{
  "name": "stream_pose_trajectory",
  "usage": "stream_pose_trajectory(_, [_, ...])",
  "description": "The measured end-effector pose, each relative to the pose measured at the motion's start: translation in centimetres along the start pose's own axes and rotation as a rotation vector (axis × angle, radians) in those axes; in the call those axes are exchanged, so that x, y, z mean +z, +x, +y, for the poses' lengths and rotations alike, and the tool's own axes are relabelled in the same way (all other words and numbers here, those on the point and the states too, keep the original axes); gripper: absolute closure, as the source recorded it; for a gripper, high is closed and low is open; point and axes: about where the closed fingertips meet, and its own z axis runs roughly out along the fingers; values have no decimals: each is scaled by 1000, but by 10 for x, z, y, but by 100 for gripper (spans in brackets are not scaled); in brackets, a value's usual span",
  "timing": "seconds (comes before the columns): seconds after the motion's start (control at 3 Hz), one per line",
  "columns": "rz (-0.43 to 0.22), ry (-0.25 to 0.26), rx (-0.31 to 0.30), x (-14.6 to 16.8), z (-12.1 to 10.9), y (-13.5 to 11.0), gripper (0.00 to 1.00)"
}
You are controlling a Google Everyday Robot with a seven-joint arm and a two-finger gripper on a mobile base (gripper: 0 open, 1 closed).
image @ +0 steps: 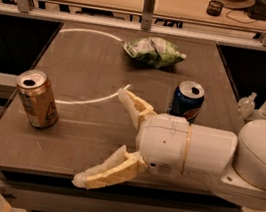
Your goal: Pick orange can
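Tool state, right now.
Tool: open, fingers spread wide, holding nothing. It is over the front of the table, right of the orange can and not touching it.

The gripper hangs over the near edge of the table, its fingers spread wide and pointing left toward the orange can. Between the fingertips and that can lies an open stretch of bare tabletop. The can stands near the left edge, with free room on every side. The blue Pepsi can stands just behind the wrist, close to the base of the farther finger. The green chip bag lies well apart at the far side.
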Motion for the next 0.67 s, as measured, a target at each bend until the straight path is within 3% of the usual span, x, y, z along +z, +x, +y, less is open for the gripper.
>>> stream_pose_trajectory(0.67, [13, 42, 10, 60, 7, -2, 0])
